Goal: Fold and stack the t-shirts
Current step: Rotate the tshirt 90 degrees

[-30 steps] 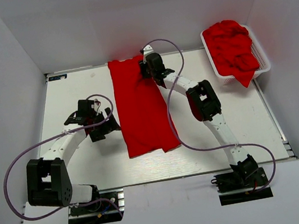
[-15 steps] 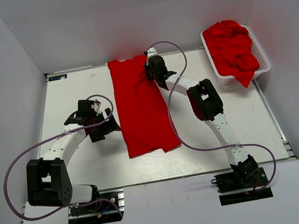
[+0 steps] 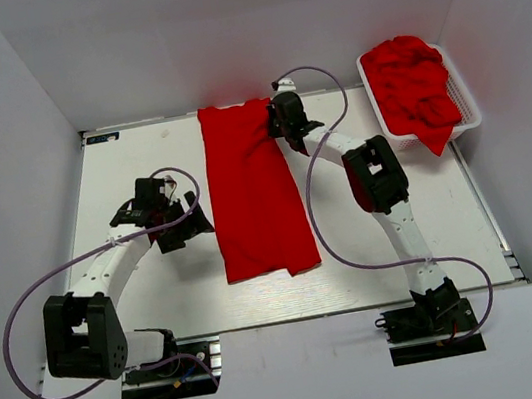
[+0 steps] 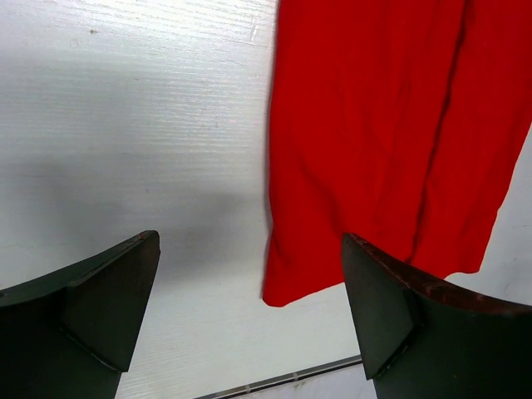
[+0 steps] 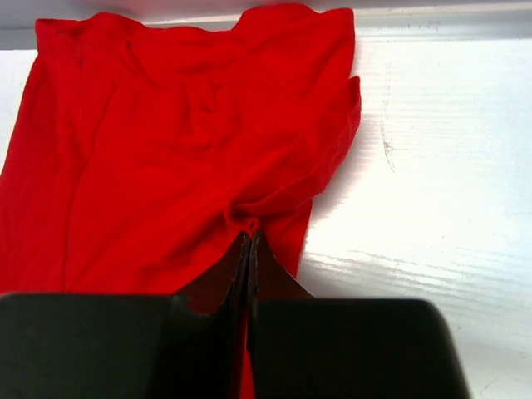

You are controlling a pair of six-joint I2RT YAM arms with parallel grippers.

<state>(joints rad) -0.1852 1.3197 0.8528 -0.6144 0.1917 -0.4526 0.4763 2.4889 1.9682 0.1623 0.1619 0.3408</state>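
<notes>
One red t-shirt (image 3: 255, 196) lies on the white table (image 3: 128, 160) as a long strip, folded lengthwise, reaching from the back edge toward the front. My right gripper (image 3: 280, 124) is at its far right edge, shut on a pinch of the fabric. In the right wrist view the t-shirt (image 5: 166, 150) puckers right at the right gripper (image 5: 251, 237). My left gripper (image 3: 195, 221) hangs open just left of the strip's near half, apart from it. In the left wrist view the t-shirt's (image 4: 374, 125) near left corner lies between the fingers of the left gripper (image 4: 249, 241), below them.
A white slotted basket (image 3: 465, 95) at the back right holds a heap of more red t-shirts (image 3: 415, 85), one draping over its near rim. White walls enclose the table on three sides. A metal rail (image 4: 283, 381) runs along the front edge.
My right gripper has shut on the shirt's far right edge and shifted back and to the right, dragging the far end of the strip with it. The left arm has stayed put.
</notes>
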